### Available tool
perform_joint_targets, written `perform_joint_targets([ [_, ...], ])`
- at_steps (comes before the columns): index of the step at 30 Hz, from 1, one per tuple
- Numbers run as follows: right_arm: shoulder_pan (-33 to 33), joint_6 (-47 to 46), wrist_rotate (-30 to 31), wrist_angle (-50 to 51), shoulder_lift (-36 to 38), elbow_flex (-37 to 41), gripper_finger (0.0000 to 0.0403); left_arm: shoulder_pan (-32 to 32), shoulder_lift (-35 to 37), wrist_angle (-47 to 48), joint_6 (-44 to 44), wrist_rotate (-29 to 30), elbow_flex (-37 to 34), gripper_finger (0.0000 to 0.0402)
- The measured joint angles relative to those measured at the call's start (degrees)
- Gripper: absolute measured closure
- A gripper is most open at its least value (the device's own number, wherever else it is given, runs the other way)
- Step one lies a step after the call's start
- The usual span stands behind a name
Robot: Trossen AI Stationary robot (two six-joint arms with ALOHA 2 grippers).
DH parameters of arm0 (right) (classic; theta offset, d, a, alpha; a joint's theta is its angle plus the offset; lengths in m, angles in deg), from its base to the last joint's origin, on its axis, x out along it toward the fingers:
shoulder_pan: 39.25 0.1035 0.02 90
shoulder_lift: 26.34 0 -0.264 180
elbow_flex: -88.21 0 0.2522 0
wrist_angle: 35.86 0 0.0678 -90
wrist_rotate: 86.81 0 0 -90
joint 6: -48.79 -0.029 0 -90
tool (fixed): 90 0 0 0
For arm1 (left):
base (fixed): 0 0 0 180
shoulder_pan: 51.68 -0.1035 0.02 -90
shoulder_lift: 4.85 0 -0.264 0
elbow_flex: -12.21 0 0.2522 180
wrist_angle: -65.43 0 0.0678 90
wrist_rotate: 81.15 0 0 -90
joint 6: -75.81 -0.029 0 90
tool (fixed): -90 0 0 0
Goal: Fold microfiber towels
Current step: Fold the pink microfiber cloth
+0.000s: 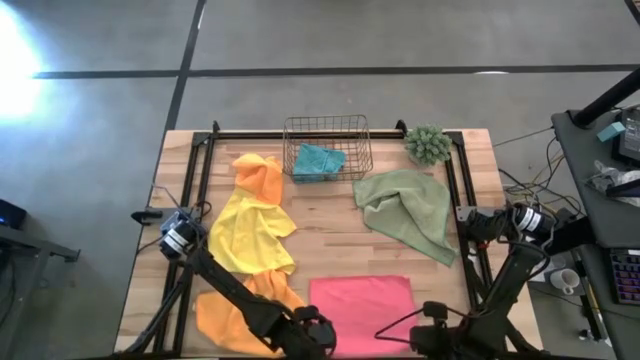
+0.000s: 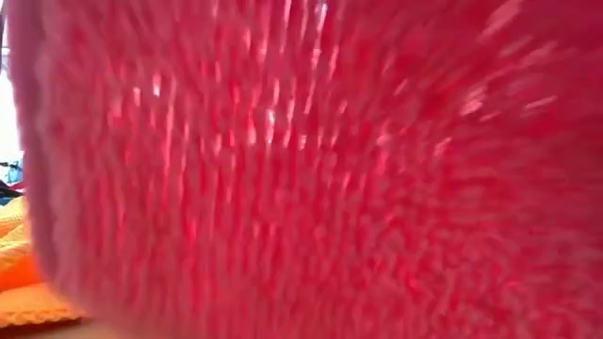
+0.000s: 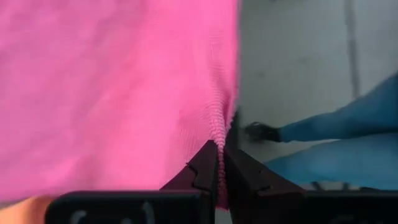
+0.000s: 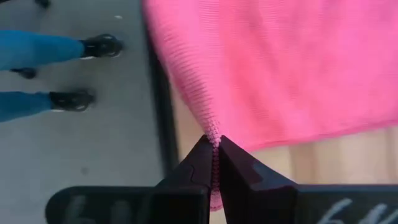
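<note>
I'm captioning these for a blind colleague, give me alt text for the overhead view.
Both arms reach to the table's near edge, the left gripper and right gripper each pinching a near corner of the pink towel. Behind lie yellow, orange and olive green towels, and a teal towel in a wire basket.

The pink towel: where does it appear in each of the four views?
High view: pink towel at bottom centre, between both arms.
Low view: fills nearly the whole picture.
Left wrist view: upper left, corner pinched by the left gripper.
Right wrist view: upper right, corner pinched by the right gripper.
Shared landmark: the towel itself.
</note>
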Motion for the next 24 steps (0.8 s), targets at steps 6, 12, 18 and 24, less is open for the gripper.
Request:
perform_joint_targets([
  [6, -2.9, 0.1, 1.0, 7.2, 0.0, 0.0, 0.0394, -1.6, 1.2, 8.7, -0.1, 3.7, 0.9, 0.0396],
  [12, -6.5, 0.8, 3.0, 12.1, 0.0, 0.0, 0.0394, -4.2, 2.3, 14.2, -0.1, 7.4, 0.7, 0.0396],
  [18, -10.2, -1.0, 5.3, 15.8, 0.0, 0.4, 0.0394, -6.7, 2.4, 18.6, -0.1, 8.6, 0.6, 0.0396],
  [24, -13.2, -1.8, 5.3, 16.4, 0.0, 0.8, 0.0394, -9.0, 2.4, 22.8, 2.3, 10.3, 0.2, 0.0396],
])
